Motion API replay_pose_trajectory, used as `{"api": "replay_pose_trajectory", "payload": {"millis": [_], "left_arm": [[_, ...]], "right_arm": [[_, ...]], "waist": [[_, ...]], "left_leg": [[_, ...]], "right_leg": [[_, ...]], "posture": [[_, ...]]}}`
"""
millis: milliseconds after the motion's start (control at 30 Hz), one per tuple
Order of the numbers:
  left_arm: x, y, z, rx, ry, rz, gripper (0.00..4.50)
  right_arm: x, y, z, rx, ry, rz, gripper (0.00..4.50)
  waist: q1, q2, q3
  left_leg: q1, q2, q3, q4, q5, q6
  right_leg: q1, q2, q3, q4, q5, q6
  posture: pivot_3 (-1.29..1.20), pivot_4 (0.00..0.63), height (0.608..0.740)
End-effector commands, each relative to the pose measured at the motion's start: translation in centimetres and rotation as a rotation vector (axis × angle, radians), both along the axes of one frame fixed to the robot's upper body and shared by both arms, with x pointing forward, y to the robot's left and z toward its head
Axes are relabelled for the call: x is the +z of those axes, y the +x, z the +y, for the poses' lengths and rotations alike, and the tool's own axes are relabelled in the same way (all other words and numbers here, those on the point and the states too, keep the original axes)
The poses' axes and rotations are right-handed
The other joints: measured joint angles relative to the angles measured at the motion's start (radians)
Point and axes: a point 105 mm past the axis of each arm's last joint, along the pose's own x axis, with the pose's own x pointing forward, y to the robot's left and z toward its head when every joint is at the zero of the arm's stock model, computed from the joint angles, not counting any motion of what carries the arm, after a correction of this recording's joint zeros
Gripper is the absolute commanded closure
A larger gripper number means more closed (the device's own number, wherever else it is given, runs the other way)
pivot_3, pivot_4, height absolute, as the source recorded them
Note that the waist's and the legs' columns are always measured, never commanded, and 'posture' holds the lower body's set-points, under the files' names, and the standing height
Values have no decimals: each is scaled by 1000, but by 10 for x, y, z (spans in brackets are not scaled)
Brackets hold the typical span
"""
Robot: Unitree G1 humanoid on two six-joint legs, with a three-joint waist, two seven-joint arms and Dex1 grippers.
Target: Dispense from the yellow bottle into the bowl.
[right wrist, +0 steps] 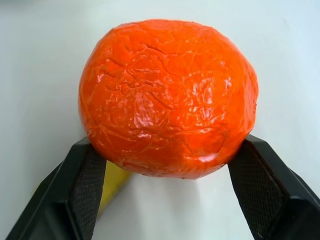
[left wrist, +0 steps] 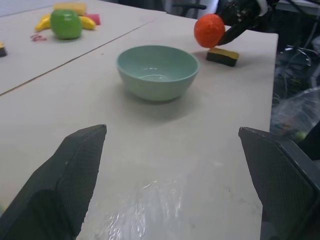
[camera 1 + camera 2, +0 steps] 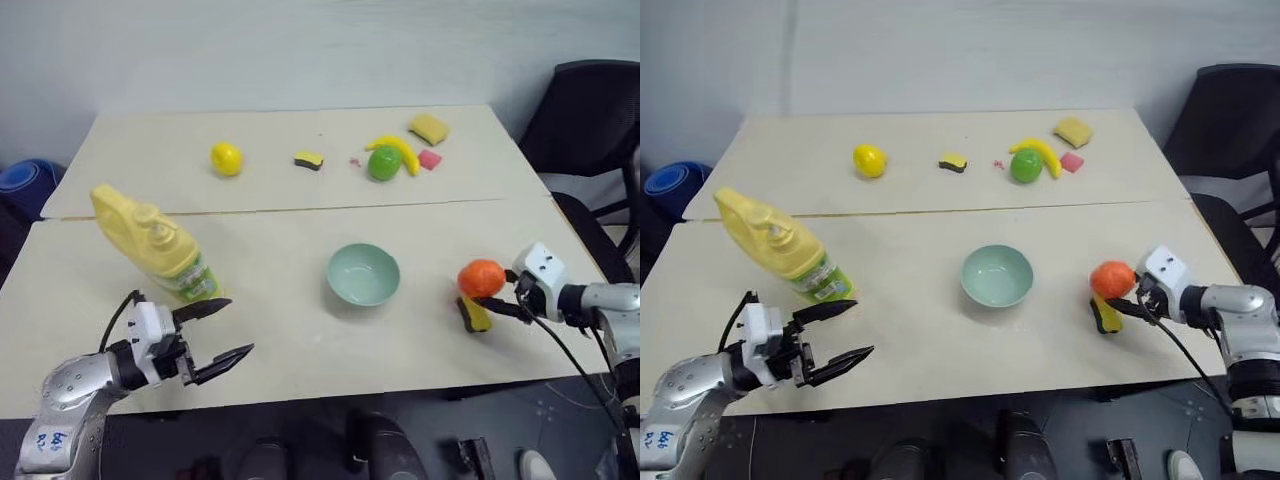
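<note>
Yellow bottle [image 3: 152, 243] stands tilted on the worktop [image 3: 290, 330], just beyond the spread-jawed, empty left tool [image 3: 213, 340]; bowl [image 3: 363, 273] lies centre. Right tool [image 3: 490, 300] clamps an orange [image 3: 481, 278], farther off.

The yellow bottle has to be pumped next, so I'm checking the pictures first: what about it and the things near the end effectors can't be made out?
- yellow bottle: label print too small to read in the head views.
- yellow sponge: partly hidden under the orange held by the right end effector.
- bowl: its far outer wall is hidden by its own rim in the left wrist view.
</note>
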Motion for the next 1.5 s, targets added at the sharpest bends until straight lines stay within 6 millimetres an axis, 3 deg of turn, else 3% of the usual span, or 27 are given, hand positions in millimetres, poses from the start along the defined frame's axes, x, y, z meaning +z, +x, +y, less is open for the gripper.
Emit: {"api": "replay_pose_trajectory", "payload": {"millis": [33,100,233,500,567,633,667,833,933,1133,1300,1500], "left_arm": [[1,6,-3,-15,1,-12,0],[2,9,-4,-21,1,-21,0],[4,11,-3,-20,-1,-37,0],[2,0,9,16,1,-10,0],[-1,-4,16,39,8,8,0],[-4,-8,23,63,18,27,0],[-5,-8,26,77,18,31,0],[-4,-4,29,113,22,19,0],[-4,-3,31,118,30,10,0],[-5,-7,39,135,30,7,0],[-7,-9,47,166,30,2,0],[11,-7,57,278,-58,-36,0]], "right_arm": [[-7,10,-2,-42,12,-26,1311],[-8,15,-1,-66,43,-43,1311],[-1,14,3,-26,73,-80,26],[42,-15,2,102,66,-203,26],[59,-26,26,212,113,-227,26],[65,-42,71,362,184,-186,26],[64,-48,93,424,211,-164,26],[37,-51,157,520,243,-92,26],[17,-38,178,519,206,-86,26],[-16,-15,193,514,112,-39,26],[-13,-4,207,551,93,-106,1671],[-1,-4,217,643,68,-181,3965]], "waist": [[-4,0,0],[2,0,0],[6,0,0],[10,4,1],[10,5,1],[6,5,1],[4,5,1],[13,4,1],[28,4,1],[28,2,0],[27,2,0],[26,2,0]], "left_leg": [[1,0,1,0,0,0],[2,1,1,0,1,-2],[1,1,-1,0,1,-2],[0,0,-3,0,1,-1],[0,0,-3,0,0,0],[0,1,-3,0,0,-1],[0,2,-3,-1,-1,-1],[1,2,-4,-1,-3,1],[0,1,-4,-1,-1,-1],[-2,-1,-4,0,-1,0],[-2,0,-4,0,-1,0],[-1,0,-4,0,-1,0]], "right_leg": [[0,0,1,1,0,0],[0,0,2,3,0,-1],[-3,0,0,4,0,0],[-2,-2,-2,-1,1,1],[-2,-2,-1,-3,1,1],[-2,-2,-1,-2,0,0],[-2,-1,-1,-1,0,-1],[-3,-1,-1,0,-1,-2],[-6,-2,-1,0,0,-2],[-6,-3,-2,-1,0,-2],[-6,-2,-2,-1,0,-2],[-6,-2,-2,0,0,-2]], "posture": [[0,150,740],[0,150,740],[0,150,740],[0,150,740],[0,150,740],[0,150,740],[0,150,740],[0,150,740],[0,150,740],[0,150,740],[0,150,740],[0,150,740]]}}
